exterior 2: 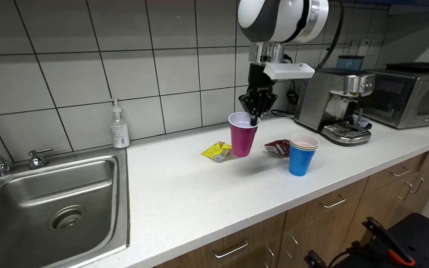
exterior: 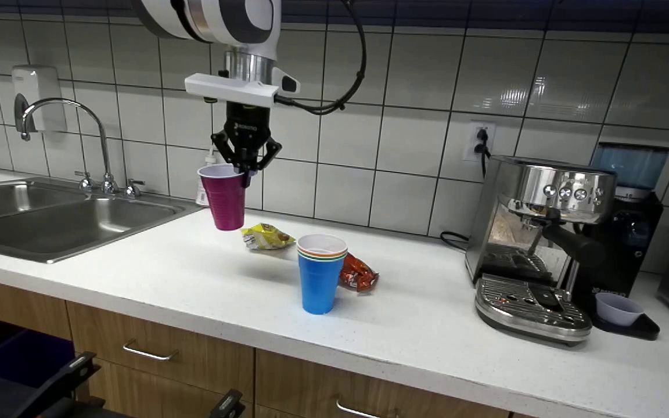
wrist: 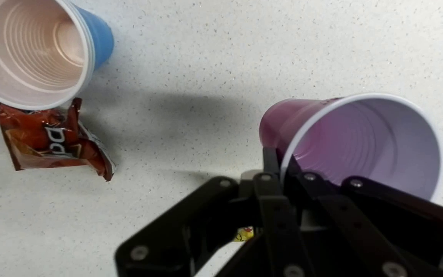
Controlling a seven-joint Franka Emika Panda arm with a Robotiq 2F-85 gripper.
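Note:
My gripper [exterior: 246, 174] is shut on the rim wall of a magenta cup [exterior: 225, 203], with a finger inside and a finger outside, as the wrist view shows at the cup's pale lip [wrist: 302, 129]. The cup hangs mouth up, slightly tilted, above the counter in both exterior views. A stack of nested cups, the outermost blue [exterior: 317, 284], stands upright on the counter. Against or close behind it lies a red snack bag [wrist: 52, 142]. A yellow snack bag [exterior 2: 215, 150] rests behind the held cup; in the wrist view the gripper hides most of it.
A steel sink [exterior 2: 121, 193] with a faucet [exterior: 105, 151] borders the counter. A soap bottle [exterior 2: 119, 130] stands by the tiled wall. An espresso machine [exterior: 543, 249], a grinder [exterior: 630, 232] and a steel oven [exterior 2: 412, 96] occupy the far end. Drawers [exterior: 160, 325] run below the counter edge.

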